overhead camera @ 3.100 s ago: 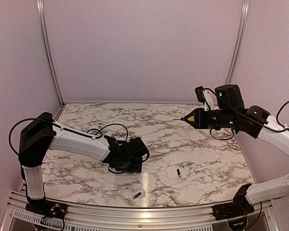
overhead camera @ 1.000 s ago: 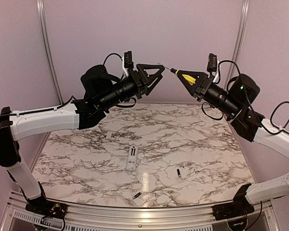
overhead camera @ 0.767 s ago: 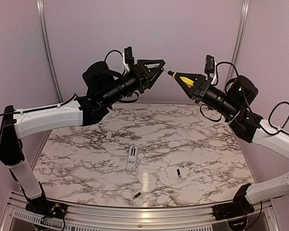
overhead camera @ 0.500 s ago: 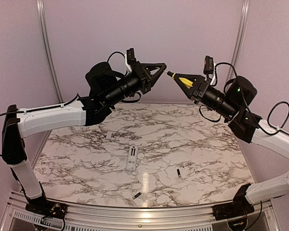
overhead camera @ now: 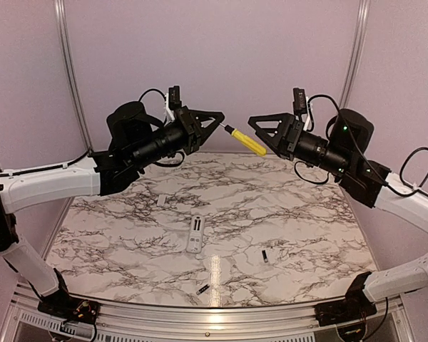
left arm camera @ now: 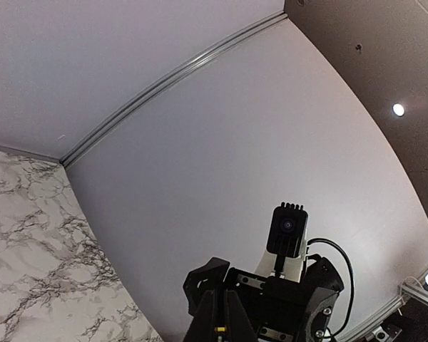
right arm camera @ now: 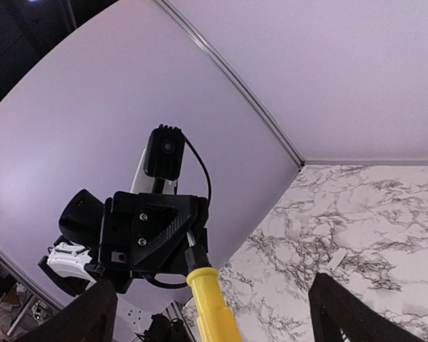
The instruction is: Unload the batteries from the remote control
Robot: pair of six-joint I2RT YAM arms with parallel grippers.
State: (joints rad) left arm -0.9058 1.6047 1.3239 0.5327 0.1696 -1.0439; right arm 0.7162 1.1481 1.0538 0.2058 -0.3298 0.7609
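Handover step was in hand: left gripper (overhead camera: 215, 122) clamped on screwdriver (overhead camera: 244, 140) shaft, right gripper (overhead camera: 260, 128) spread apart; remote control (overhead camera: 195, 234) mid-tabletop, batteries apparently out.

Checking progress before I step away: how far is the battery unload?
Done, apparently: remote control lies open on the marble table, both batteries out, one near the front edge, small white cover piece set aside. In hand: left gripper shut on the shaft of the yellow-handled screwdriver; right gripper open just beside its handle. Left: put the screwdriver down.
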